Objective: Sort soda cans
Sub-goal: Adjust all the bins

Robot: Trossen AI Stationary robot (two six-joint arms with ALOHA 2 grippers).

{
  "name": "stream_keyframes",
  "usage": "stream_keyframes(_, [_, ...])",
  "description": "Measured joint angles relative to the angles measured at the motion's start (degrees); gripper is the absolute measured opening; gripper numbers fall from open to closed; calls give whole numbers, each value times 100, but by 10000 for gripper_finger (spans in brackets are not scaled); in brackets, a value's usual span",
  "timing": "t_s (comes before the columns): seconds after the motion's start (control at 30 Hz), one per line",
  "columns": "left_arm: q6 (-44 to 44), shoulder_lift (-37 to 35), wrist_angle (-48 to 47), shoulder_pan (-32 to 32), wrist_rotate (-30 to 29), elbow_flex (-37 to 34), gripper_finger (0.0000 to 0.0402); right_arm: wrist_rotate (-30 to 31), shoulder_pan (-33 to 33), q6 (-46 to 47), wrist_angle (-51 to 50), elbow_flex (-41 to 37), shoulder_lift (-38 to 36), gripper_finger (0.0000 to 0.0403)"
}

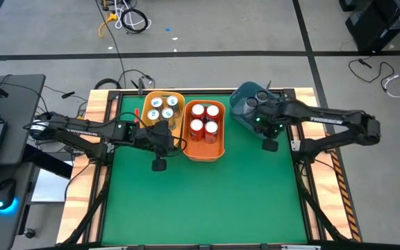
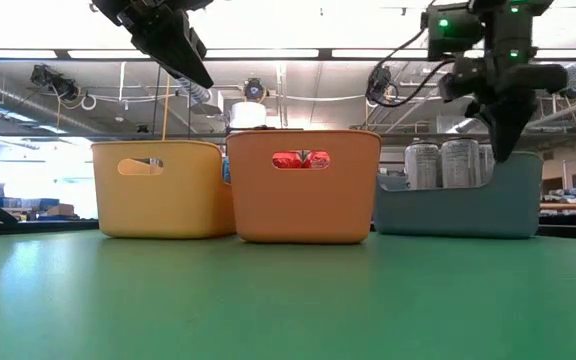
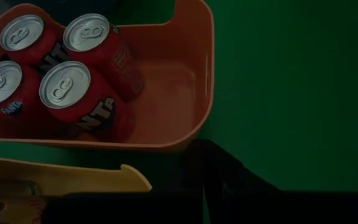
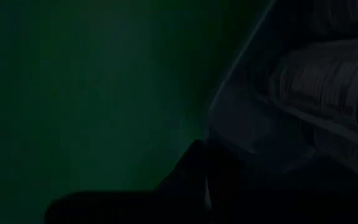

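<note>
Several red cans (image 1: 204, 119) stand upright in the orange bin (image 1: 217, 151); they also show in the left wrist view (image 3: 61, 87). Several silver cans with teal-marked tops (image 1: 162, 108) stand in the yellow bin (image 1: 148, 97). Light silver cans (image 2: 440, 163) stand in the blue bin (image 1: 240, 114). My left gripper (image 1: 160, 164) is shut and empty, high above the mat just off the yellow bin's near end (image 3: 73, 177). My right gripper (image 1: 269, 144) is shut and empty, pointing down beside the blue bin's near end (image 4: 241, 134).
The three bins stand side by side at the table's far edge. The green mat (image 1: 200, 201) stretches from the bins to the near edge. Wooden rails (image 1: 89, 173) run along the table's left and right sides.
</note>
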Motion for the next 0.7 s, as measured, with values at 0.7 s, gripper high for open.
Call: stream_keyframes(0.7, [-18, 65, 837, 0, 719, -323, 0, -447, 1565, 1742, -21, 2385, 2310, 2])
